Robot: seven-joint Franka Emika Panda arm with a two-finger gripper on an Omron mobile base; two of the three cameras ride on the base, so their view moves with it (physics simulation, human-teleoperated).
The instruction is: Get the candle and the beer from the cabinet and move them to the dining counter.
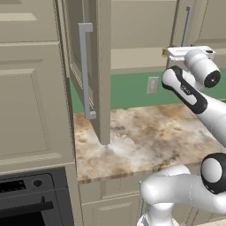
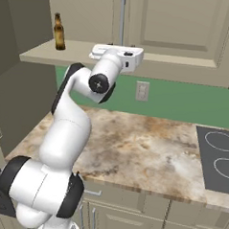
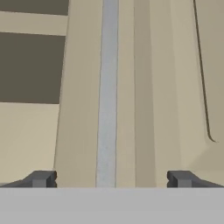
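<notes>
The beer (image 2: 59, 32), a slim amber bottle, stands upright on the cabinet shelf (image 2: 41, 53) towards its left end. The cabinet's left door (image 1: 102, 66) hangs open. My gripper (image 3: 111, 178) is open at shelf height and faces the shut right door (image 2: 179, 24). That door's grey bar handle (image 3: 107, 96) runs up between the fingertips (image 3: 41, 178) without touching them. In the right base view my hand (image 2: 116, 52) hovers at the shelf's front edge, right of the bottle. A small golden-brown bit, likely the candle (image 1: 164, 52), peeks out beside the hand. The dining counter is out of view.
Below the cabinet runs a marbled stone worktop (image 2: 148, 147) with a black cooktop (image 2: 219, 159) at its right. A white wall socket (image 2: 142, 91) sits on the green backsplash. At the far left stands a tall beige unit with a black oven (image 1: 26, 198).
</notes>
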